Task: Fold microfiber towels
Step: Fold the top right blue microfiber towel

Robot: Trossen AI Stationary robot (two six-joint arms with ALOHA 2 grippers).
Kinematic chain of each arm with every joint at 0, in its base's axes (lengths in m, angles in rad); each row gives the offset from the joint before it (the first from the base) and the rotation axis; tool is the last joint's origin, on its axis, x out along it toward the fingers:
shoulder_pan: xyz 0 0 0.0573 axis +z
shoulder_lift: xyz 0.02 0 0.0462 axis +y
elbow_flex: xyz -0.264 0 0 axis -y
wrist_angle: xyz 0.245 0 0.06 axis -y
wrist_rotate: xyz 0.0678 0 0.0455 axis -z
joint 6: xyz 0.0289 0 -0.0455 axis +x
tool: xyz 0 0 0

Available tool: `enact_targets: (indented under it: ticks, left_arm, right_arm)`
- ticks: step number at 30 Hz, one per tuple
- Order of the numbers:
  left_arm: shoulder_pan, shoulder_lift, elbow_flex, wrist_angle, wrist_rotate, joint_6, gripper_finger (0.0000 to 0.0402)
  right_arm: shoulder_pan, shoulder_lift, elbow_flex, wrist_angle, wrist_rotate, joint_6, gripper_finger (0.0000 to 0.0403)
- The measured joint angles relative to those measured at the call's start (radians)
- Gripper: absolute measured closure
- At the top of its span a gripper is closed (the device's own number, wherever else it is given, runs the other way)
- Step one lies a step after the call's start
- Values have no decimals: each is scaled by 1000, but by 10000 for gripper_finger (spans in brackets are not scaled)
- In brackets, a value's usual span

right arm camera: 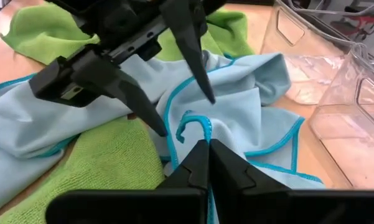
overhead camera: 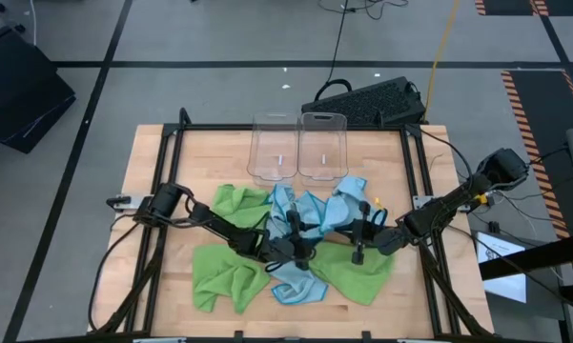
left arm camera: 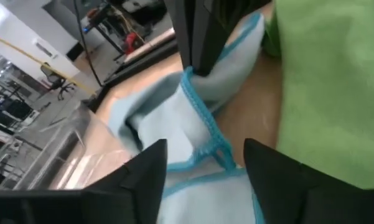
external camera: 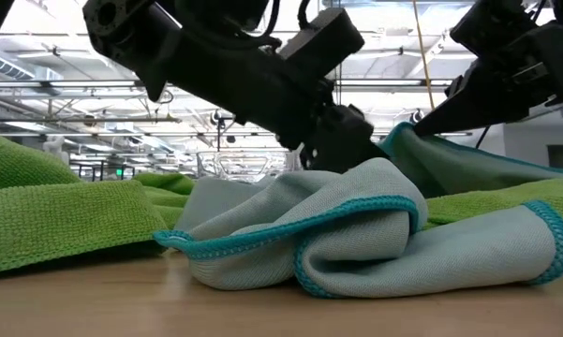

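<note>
Overhead, table-level and perhaps both close wrist views share the towels (overhead camera: 296,243).

Both arms are matte black, jointed, with trailing black cables; left gripper (right arm camera: 174,93) shows tapered, pointed black fingers

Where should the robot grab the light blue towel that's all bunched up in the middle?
Probably its teal stitched edge: on the light blue towel that hem loops up off the pile, so fingers coming down from above can close across it without catching the green towel.
</note>
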Motion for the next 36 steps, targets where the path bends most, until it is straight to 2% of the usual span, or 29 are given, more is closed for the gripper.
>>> enact_targets:
  ticks: [5, 11, 16, 20, 25, 30, 36]
  left_arm:
    - [2, -1, 0, 107, 65, -4, 168]
    - [12, -1, 0, 97, 41, -22, 186]
    - [48, -1, 0, 93, 22, -115, 195]
    - [68, -1, 0, 86, 31, -128, 207]
    - [45, -1, 0, 70, -7, -90, 236]
    - [9, -1, 0, 74, -103, -13, 279]
    - [4, -1, 0, 69, -112, 8, 323]
  right_arm:
    - [-11, 0, 0, 1, 31, 32, 403]
    - [-24, 0, 0, 2, 15, 42, 403]
    - [-25, 0, 0, 2, 14, 43, 403]
    - [-25, 0, 0, 2, 14, 52, 403]
    - [-25, 0, 0, 1, 14, 52, 403]
    - [-25, 0, 0, -1, 13, 52, 403]
    - [-25, 0, 0, -1, 11, 60, 403]
